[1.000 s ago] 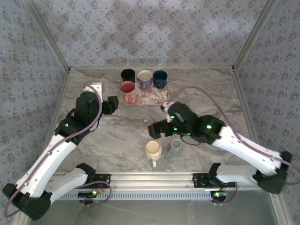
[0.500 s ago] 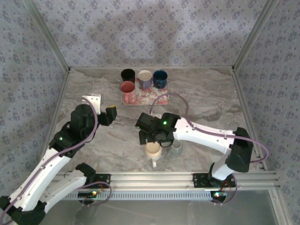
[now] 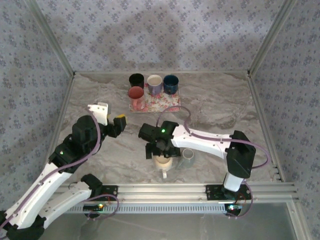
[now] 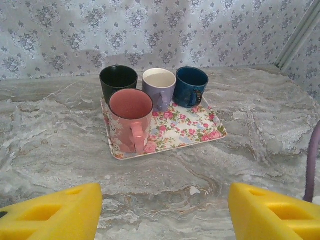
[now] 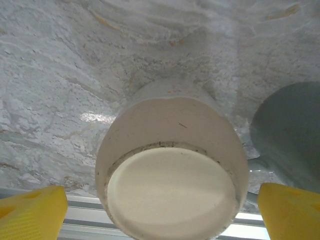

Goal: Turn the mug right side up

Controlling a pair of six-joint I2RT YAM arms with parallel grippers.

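Directly beneath the right claw (image 5: 160,211) sits the cream mug (image 5: 170,165), upside down on the marble-patterned table (image 3: 220,100). Its flat base faces up, ringed by a raised, unglazed foot. The claw's yellow fingers (image 5: 31,210) stand wide apart, one on either side of the mug, touching nothing. Just to the claw's right is a grey mug (image 5: 292,135), close beside the cream one. From overhead, the cream mug's handle (image 3: 163,174) points toward the near table edge, on the far side of the mug from the claw's wrist.

This looks like the grasp before the flip. The fingers should come down level and close across the round body, well below the foot. They should keep clear of the handle, and the right finger should stay out of the grey mug. The glazed wall looks smooth and slippery and curves in toward the base, so a low, firm grip seems wise.

The left claw (image 4: 162,215) is partly open and empty. Ahead of it is a flowered tray (image 4: 185,127) carrying four upright mugs (image 4: 159,85).
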